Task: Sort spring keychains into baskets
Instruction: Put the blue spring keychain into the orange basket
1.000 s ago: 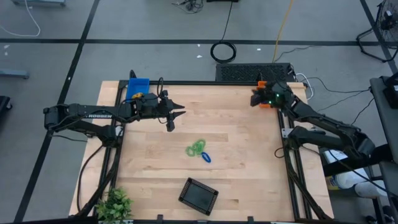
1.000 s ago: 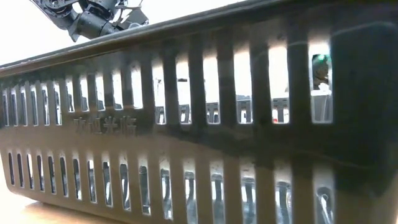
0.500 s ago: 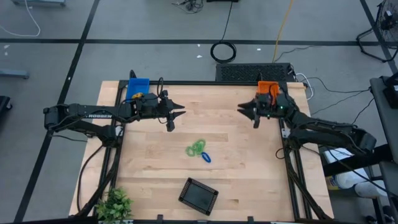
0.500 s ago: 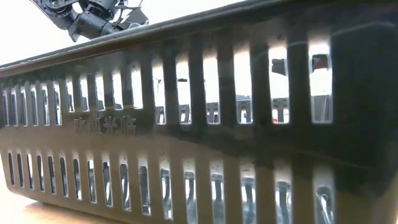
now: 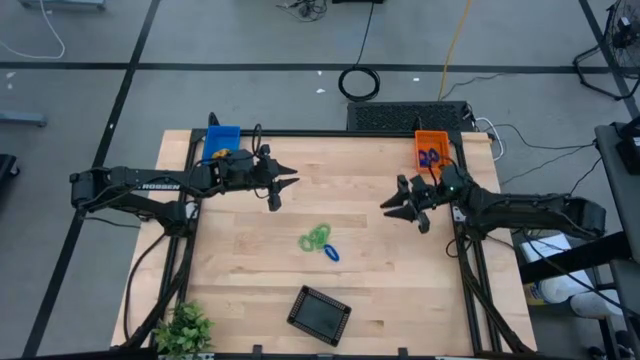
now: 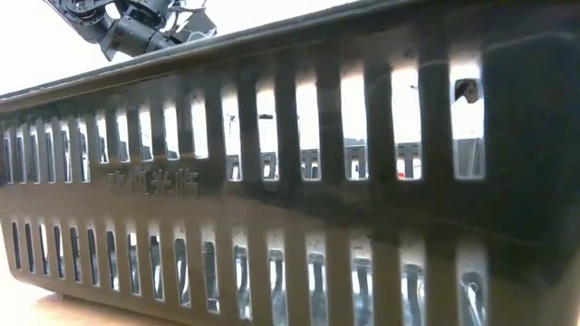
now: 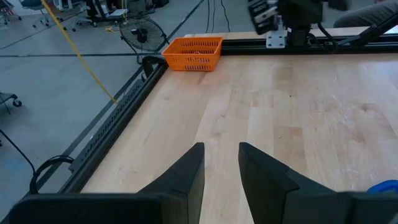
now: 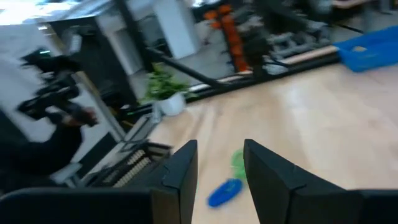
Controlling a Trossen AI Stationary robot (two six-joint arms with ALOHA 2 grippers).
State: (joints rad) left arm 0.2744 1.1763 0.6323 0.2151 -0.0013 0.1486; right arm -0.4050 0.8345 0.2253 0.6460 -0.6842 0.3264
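Keychains mid-table: green coil point(image 5: 316, 238) touching blue coil point(image 5: 330, 252), well apart from orange basket point(image 5: 432, 148). Right gripper point(image 5: 397, 205) spread, empty, angling their way; left gripper point(image 5: 283, 183) parted, waiting. Probably light, springy, snag-prone; best pinched across one loop.
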